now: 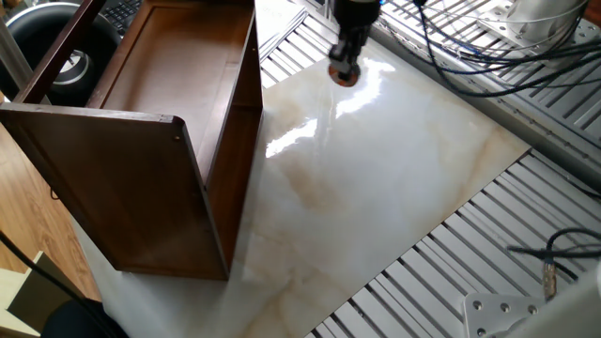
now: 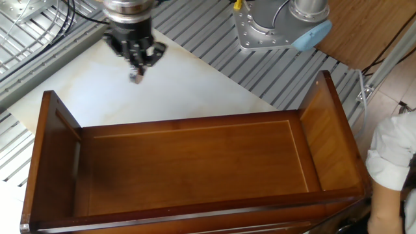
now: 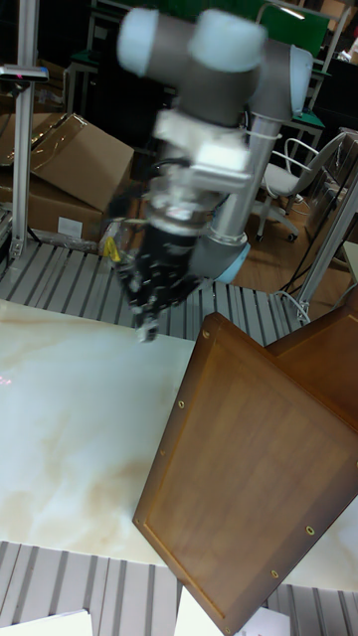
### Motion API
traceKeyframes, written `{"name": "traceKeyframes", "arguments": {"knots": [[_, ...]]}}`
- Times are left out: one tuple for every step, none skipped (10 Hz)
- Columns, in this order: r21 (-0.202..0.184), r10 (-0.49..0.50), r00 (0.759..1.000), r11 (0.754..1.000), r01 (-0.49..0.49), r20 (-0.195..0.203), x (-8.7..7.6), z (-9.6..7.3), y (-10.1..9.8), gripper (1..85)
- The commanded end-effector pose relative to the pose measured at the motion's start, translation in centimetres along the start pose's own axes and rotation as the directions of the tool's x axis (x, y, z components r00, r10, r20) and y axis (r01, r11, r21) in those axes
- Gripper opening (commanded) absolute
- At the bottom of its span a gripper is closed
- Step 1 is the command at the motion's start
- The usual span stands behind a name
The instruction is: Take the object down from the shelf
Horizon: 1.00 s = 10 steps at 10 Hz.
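The end effector [image 1: 344, 68] is closed on the disc [image 1: 343, 74], which hangs at its tip as a small round orange-brown piece with a shiny rim. In the other fixed view the end effector [image 2: 136, 69] points down with its fingers drawn together, and the disc [image 2: 137, 77] shows only as a small blurred speck between them, so its face cannot be read there. In the tall fixed view the end effector [image 3: 149, 323] is smeared by motion; something small sits at its tip, probably the disc, but the blur makes that unsure.

The disc is clear of the shelf [image 1: 178, 141] and held above the pale marble slab [image 1: 376, 188] that covers the counter, near a bright glare patch on the stone. It does not touch the slab.

The shelf stands upright on the slab, its dark brown panels framing a recessed inner board [image 2: 188, 162], with nothing visible on that board. In the tall view its flat outer panel [image 3: 259, 467] tilts across the lower right.

Around the slab runs a grey ribbed metal surface [image 1: 488, 253], with black cables [image 1: 451, 38] trailing over it. The arm's silver and blue base [image 2: 286, 26] stands on the ribbed surface behind the shelf. A large black ring with a silver centre [image 1: 66, 66] sits beyond the shelf's far side.
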State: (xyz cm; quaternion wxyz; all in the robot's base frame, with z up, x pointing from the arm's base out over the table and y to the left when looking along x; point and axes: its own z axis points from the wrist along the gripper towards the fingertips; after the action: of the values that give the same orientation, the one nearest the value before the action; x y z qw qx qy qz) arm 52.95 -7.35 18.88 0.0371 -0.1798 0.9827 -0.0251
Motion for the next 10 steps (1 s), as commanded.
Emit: {"name": "traceKeyframes", "arguments": {"knots": [[-0.020, 0.015, 0.998, 1.000, -0.014, 0.061, 0.5, 2.8, -2.8, 1.3], [-0.037, 0.072, 0.997, 0.997, -0.071, 0.030, 1.3, 2.9, -2.4, 1.3], [-0.090, 0.099, 0.995, 0.991, -0.095, 0.034, 1.0, 2.8, -1.0, 1.3], [-0.161, 0.115, 0.992, 0.981, -0.104, 0.058, 0.4, 2.9, 1.5, 1.3], [-0.167, 0.115, 0.990, 0.981, -0.100, 0.079, 0.4, 4.3, 2.5, 1.3], [-0.165, 0.138, 0.986, 0.979, -0.122, 0.093, 0.5, 6.1, 3.3, 1.3], [-0.142, 0.146, 0.984, 0.981, -0.131, 0.105, 0.5, 7.0, 3.3, 1.3], [-0.126, 0.150, 0.985, 0.982, -0.139, 0.088, 0.9, 6.9, 3.0, 1.3], [-0.133, 0.143, 0.988, 0.982, -0.135, 0.054, 1.8, 7.0, 3.3, 1.3], [-0.165, 0.126, 0.992, 0.979, -0.121, 0.023, 2.5, 6.9, 4.3, 1.3]]}}
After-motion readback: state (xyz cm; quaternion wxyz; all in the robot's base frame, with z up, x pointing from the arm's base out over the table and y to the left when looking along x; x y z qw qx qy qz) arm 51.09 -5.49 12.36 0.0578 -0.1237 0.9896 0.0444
